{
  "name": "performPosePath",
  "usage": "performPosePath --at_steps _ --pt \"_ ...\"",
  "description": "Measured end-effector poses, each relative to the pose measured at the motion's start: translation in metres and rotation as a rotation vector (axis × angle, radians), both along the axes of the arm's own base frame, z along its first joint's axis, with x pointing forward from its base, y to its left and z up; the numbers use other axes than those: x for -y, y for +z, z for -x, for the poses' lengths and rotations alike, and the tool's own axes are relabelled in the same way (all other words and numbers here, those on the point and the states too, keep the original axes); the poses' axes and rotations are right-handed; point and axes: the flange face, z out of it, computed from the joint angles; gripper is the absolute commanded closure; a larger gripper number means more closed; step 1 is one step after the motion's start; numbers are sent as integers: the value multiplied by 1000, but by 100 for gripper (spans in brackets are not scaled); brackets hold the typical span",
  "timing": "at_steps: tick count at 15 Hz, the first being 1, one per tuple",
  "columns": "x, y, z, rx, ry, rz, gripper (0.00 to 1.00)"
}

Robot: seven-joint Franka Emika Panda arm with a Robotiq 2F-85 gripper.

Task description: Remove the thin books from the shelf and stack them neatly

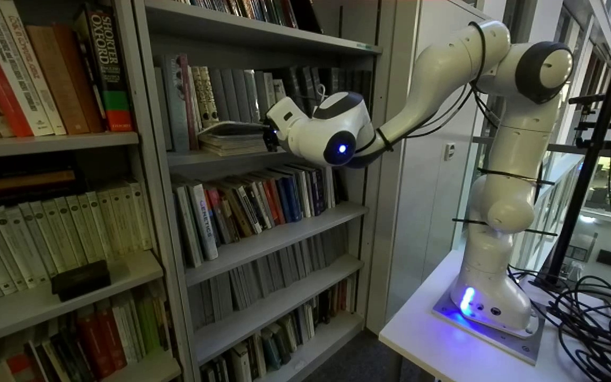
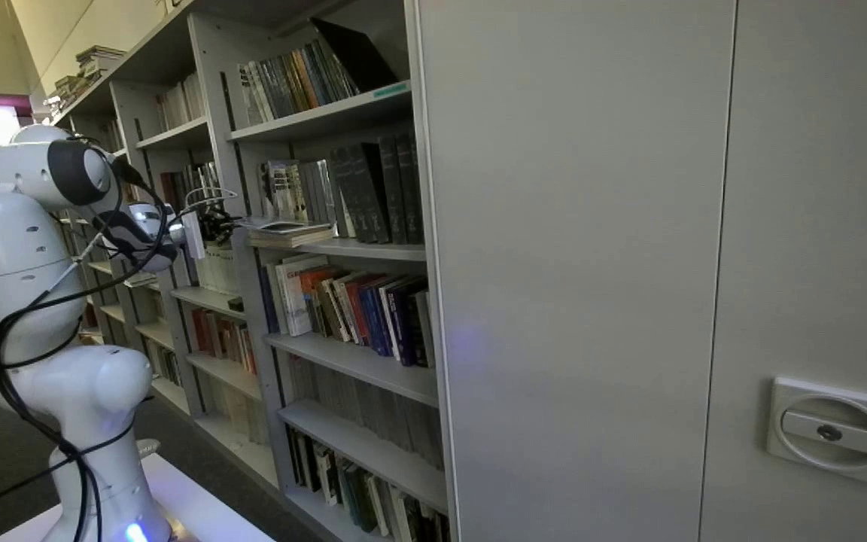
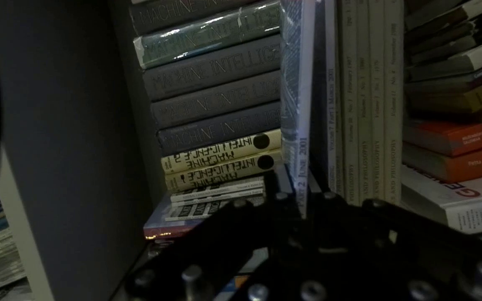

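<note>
Two jaws pinch a thin book [image 3: 301,104] near one end of its spine. Beneath that end, with a dark gap between, lies a flat pile [image 1: 236,146] of more thin books on the grey shelf [image 2: 384,251]; whether the held one touches the pile farther in, I can't tell. I take the step to be laying it down, though lifting it off would look much the same. Either way, I'd go slowly and keep it level: gripped so near an end, such a slim thing may sag or twist, and a drooping corner could drag the pile askew. Best steer clear of the grey volumes [image 1: 231,95] standing behind.
</note>
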Motion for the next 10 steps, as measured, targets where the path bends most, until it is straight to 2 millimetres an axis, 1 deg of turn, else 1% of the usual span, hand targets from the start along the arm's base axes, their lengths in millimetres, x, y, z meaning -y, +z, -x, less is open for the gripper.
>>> performPosePath --at_steps 2,5,10 --pt "-9 -5 -9 4 -1 34 98" --pt "-21 -3 -22 14 -3 78 98" --pt "-32 11 -37 25 -3 129 98"
